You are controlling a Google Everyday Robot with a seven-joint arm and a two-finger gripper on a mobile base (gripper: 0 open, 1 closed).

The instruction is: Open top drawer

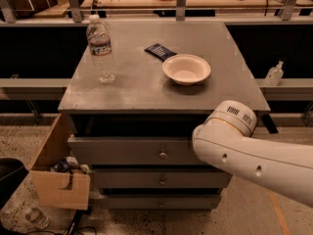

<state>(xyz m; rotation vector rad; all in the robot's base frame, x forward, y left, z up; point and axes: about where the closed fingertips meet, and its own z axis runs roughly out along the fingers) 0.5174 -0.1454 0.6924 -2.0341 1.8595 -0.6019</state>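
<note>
top drawer (122, 151): grey, brass knob (163, 154) | end effector: hidden behind arm (244, 155)

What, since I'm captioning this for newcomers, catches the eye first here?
A big white robot arm fills the lower right, its end at the right end of the grey top drawer, with the gripper hidden behind it. On the grey cabinet top stand a clear water bottle at left and a cream bowl right of centre.

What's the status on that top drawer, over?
The gripper hidden behind white arm, at right end of top drawer. Drawer looks slightly out, knob clear. Only the arm crosses its front.
</note>
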